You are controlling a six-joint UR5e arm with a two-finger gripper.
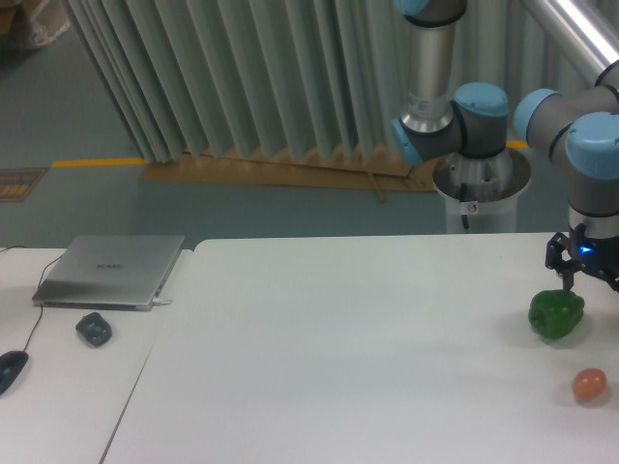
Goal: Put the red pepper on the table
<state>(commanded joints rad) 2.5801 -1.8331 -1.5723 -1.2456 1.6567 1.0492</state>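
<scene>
White worktop, matte, rounded corners; grey-green floor and pleated curtain behind. Adjoining desk at left carries a closed laptop, a dark mouse, and a second mouse at the left edge. Far right: green pepper; orange-pink ball nearer, apart from it. Arm hangs over the right edge; claw just above the green pepper, partly cut off, its fingers spread. Red pepper not visible anywhere in view.
</scene>
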